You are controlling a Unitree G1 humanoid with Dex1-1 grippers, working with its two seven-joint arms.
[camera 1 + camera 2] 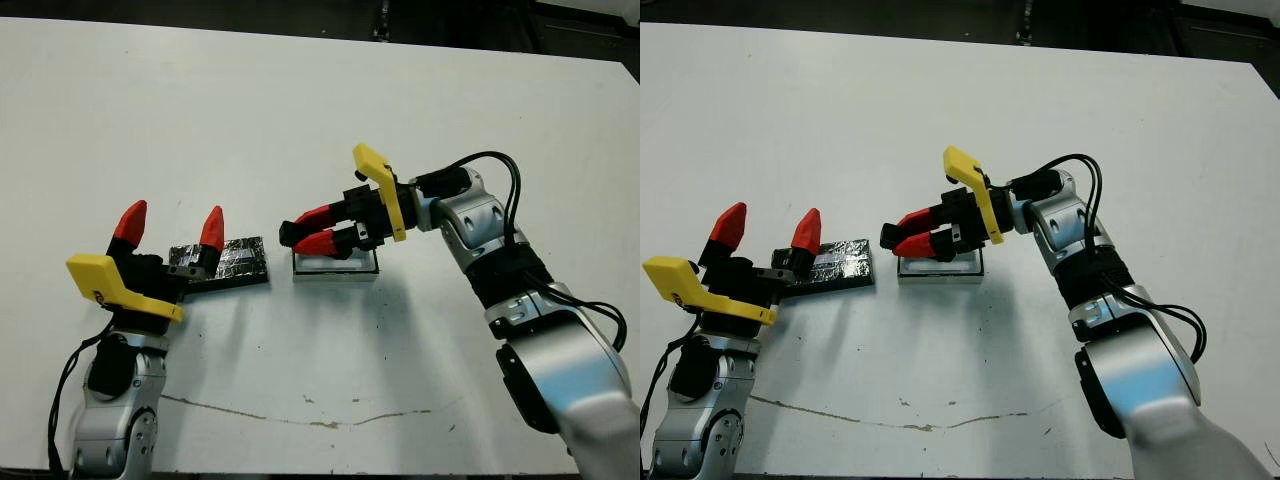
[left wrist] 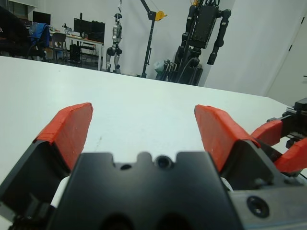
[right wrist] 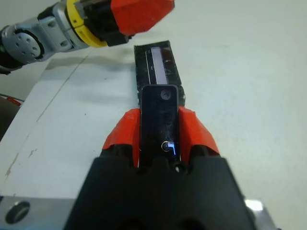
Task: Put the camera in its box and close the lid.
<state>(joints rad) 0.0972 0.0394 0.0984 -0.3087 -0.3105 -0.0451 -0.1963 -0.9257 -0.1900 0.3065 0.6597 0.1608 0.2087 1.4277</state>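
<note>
Holding the camera (image 3: 160, 120) between the two red fingers of my right gripper (image 1: 312, 229), I have it clamped by its long edges, its flat black face upward and a small blue glow near the end closest to my wrist. It is lifted off the table, and its free end points toward my left side. In my right wrist view it lines up with the lid further ahead.

Just below and beside these fingertips sits the box (image 1: 335, 263), a small shallow tray with a pale inside and a dark rim, resting flat on the white table (image 1: 300, 110). My fingers hang over its left end; the camera is above it, not inside it.

To the left of the box, apart from it by a narrow strip of bare table, lies the lid (image 1: 232, 263), a flat black slab with a crinkly, silvery surface. It lies flat, slightly askew to the box.

My left gripper (image 1: 170, 224) stands at the lid's left end with its two red fingers spread wide and pointing away from me, gripping nothing. One fingertip rises just in front of the lid's left edge; I cannot tell whether it touches.
</note>
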